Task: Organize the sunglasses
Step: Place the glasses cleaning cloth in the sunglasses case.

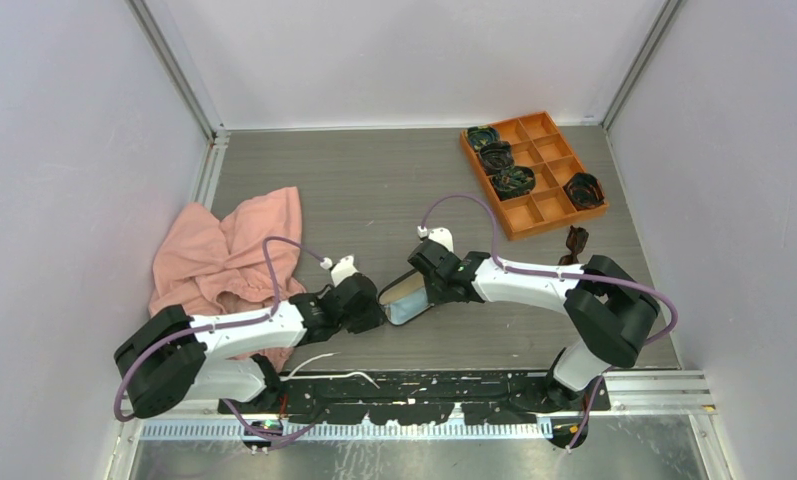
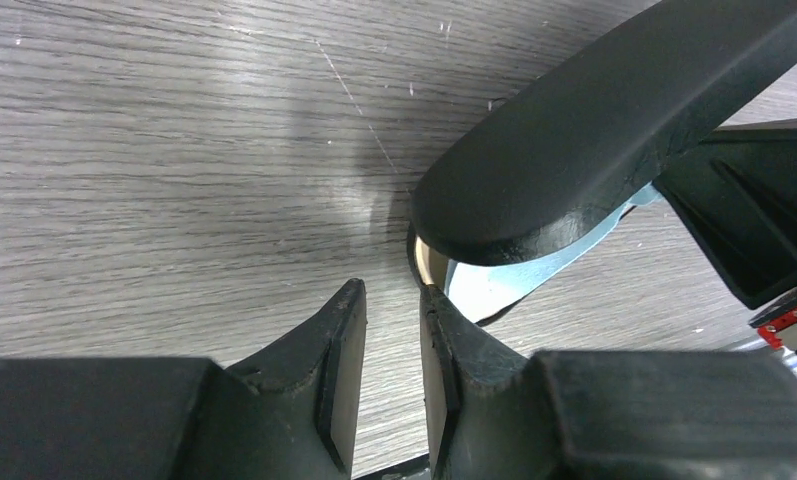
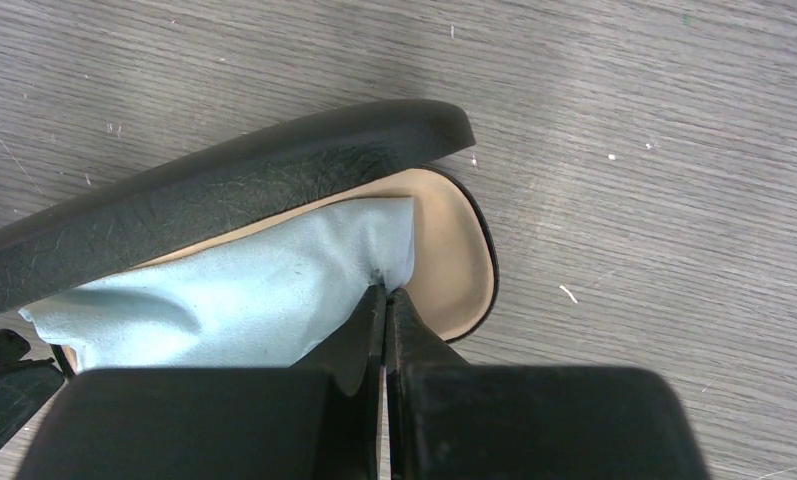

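My right pincer point(image 3: 386, 300) is closed, pinching the pale blue cloth point(image 3: 254, 300) inside the open black case point(image 3: 224, 190). My left pincer point(image 2: 392, 330) is narrowly parted at the case's left end, with nothing between its fingers. Sunglasses point(image 1: 575, 243) lie folded on the table point(image 1: 354, 190), just beside the orange tray's point(image 1: 559, 222) near edge, apart from both pincers.

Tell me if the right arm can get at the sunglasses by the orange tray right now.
Probably not yet: the right end effector is shut on the blue cloth in the case. The sunglasses themselves lie uncovered.
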`<state>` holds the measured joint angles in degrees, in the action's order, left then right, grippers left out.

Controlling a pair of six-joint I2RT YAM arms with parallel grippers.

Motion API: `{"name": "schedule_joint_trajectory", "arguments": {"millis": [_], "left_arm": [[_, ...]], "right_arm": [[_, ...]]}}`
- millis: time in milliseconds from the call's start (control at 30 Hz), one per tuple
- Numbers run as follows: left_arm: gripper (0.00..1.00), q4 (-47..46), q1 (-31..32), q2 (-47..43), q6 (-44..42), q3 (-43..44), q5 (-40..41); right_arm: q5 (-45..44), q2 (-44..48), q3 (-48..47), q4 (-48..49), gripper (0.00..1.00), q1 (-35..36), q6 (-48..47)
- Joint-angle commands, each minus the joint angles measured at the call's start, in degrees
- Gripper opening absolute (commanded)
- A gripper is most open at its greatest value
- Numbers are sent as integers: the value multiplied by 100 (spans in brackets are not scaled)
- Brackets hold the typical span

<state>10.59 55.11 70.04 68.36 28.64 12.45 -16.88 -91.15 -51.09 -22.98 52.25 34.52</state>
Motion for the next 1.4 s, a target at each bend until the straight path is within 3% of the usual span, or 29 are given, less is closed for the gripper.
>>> {"name": "schedule_joint_trajectory", "arguments": {"millis": [0,433,967,1367], "left_arm": [[28,-639,-9,-136,195,-95,187],[26,-579,-9,103,260,-67,315],[1,-699,-9,727,253,97,109],[1,-702,-9,883,187,165,92]], "right_arm": [[-125,-37,-40,78,0,-19,-49],[-131,-41,-34,83,1,-35,-61],[-207,81,-31,-5,1,-59,-177],[-604,157,-164,-191,1,-70,-486]]}}
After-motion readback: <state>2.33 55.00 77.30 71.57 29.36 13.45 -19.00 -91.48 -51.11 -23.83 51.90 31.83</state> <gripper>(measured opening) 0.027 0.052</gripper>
